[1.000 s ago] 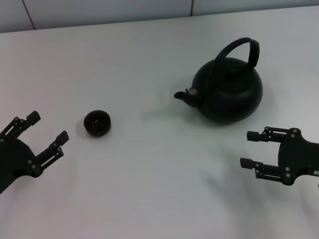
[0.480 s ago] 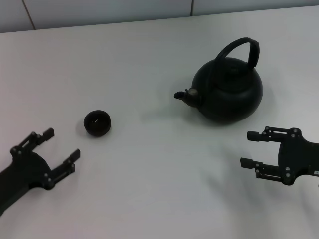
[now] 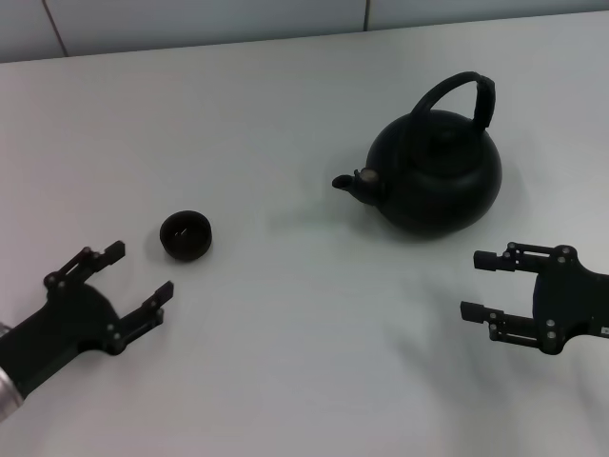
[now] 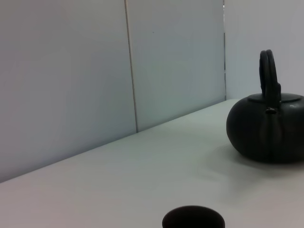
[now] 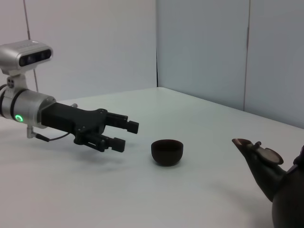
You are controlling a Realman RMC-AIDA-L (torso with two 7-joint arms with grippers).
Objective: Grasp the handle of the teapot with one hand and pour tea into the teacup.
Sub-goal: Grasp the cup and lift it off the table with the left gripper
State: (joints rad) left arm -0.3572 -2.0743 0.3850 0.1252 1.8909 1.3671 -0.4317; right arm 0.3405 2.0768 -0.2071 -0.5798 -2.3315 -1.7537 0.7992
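The teapot [image 3: 438, 176] stands upright at the right of the white table, its spout pointing left and its handle [image 3: 459, 88] arched over the lid. The teacup [image 3: 186, 235] stands far to its left, upright. My left gripper [image 3: 141, 269] is open and empty, just in front of and slightly left of the teacup, not touching it. My right gripper [image 3: 473, 284] is open and empty, in front of the teapot and apart from it. The left wrist view shows the teacup [image 4: 193, 221] close by and the teapot [image 4: 266, 128] beyond. The right wrist view shows the teacup [image 5: 166, 151], my left gripper [image 5: 127, 135] and part of the teapot [image 5: 266, 166].
The white table [image 3: 285, 114] meets a pale panelled wall [image 3: 190, 19] at the back. Between teacup and teapot lies a wide stretch of bare tabletop [image 3: 285, 267].
My left gripper has moved right and nearer the table's front, ending closer to the teacup. The right gripper, teapot and teacup have not moved.
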